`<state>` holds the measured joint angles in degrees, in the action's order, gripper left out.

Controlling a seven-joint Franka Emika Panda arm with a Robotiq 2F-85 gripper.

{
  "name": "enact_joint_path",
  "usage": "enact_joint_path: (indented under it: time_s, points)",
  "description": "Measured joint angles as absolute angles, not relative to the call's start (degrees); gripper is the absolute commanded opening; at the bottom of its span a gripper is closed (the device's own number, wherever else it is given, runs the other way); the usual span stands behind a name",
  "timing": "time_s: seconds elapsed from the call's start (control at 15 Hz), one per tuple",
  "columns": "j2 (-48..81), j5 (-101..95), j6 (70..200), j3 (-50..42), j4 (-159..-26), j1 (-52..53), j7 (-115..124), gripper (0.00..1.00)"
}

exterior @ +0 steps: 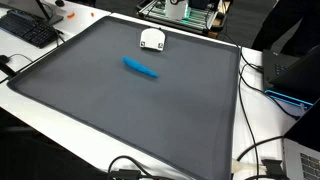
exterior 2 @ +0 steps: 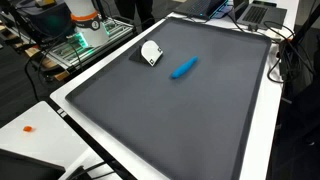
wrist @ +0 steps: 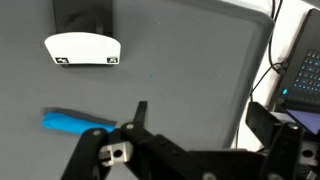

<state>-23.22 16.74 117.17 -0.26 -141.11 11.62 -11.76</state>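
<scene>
A blue marker-like stick [exterior: 140,68] lies on the dark grey mat [exterior: 120,120]; it shows in both exterior views [exterior 2: 183,68] and at the left of the wrist view [wrist: 75,123]. A small white object [exterior: 152,40] sits beyond it near the mat's far edge, also seen in an exterior view [exterior 2: 151,53] and the wrist view [wrist: 83,47]. My gripper [wrist: 203,118] shows only in the wrist view. It is open, empty, well above the mat and to the right of the blue stick. Neither exterior view shows the gripper.
The mat covers a white table [exterior: 50,105]. A black keyboard [exterior: 30,30] lies off one corner, a laptop [exterior: 295,70] with cables at another side. A green-lit equipment rack [exterior 2: 85,40] stands behind the white object. An orange bit [exterior 2: 28,128] lies on the table.
</scene>
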Motion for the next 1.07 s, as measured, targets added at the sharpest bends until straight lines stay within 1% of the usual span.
enact_joint_path:
  time_s: [0.4, 1.07]
  points:
    - [-23.0, 16.7, 117.2, -0.1, -141.1, 11.4, -11.3, 1.0]
    - [-17.2, 18.3, 118.1, 0.1, -143.8, 4.1, 7.6, 1.0]
